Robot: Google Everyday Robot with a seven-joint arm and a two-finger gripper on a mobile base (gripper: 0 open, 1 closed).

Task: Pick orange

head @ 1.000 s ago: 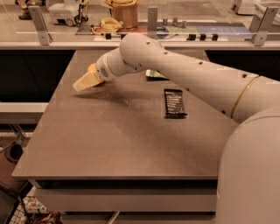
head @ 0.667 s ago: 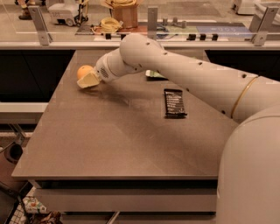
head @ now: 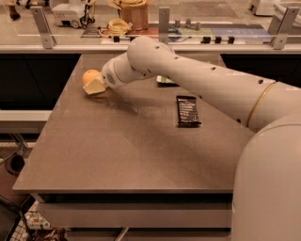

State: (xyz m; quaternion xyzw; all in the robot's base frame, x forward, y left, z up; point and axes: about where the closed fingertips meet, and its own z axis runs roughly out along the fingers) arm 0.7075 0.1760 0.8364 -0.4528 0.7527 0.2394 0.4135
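Grey-brown worktop [head: 141,155] fills most of the view, a flat matte slab with a lower shelf edge showing under its near side. Along its far edge runs a pale rail with upright metal posts [head: 163,19]. On the floor behind the rail lie a coil of yellow cable [head: 115,26] and a brown container [head: 137,14].

The robot's white body [head: 268,188] bulks at the near right. From it the arm [head: 211,89] reaches across the worktop toward the far left corner. At the arm's tip the cream-coloured end effector [head: 93,87] sits low at the worktop, close to the left edge.

The orange [head: 89,75] is at that same far left spot. It lies just on the far side of the end effector and touches it, its rounded top showing above the cream part. Whether the end effector is open or closed on the fruit I cannot tell, since its near side hides the contact.

A black packet [head: 188,111] with pale printing lies flat near the middle right of the worktop, well apart from the orange. Farther back, what looks like a green snack bag [head: 165,81] peeks out from under the arm, mostly hidden by it.
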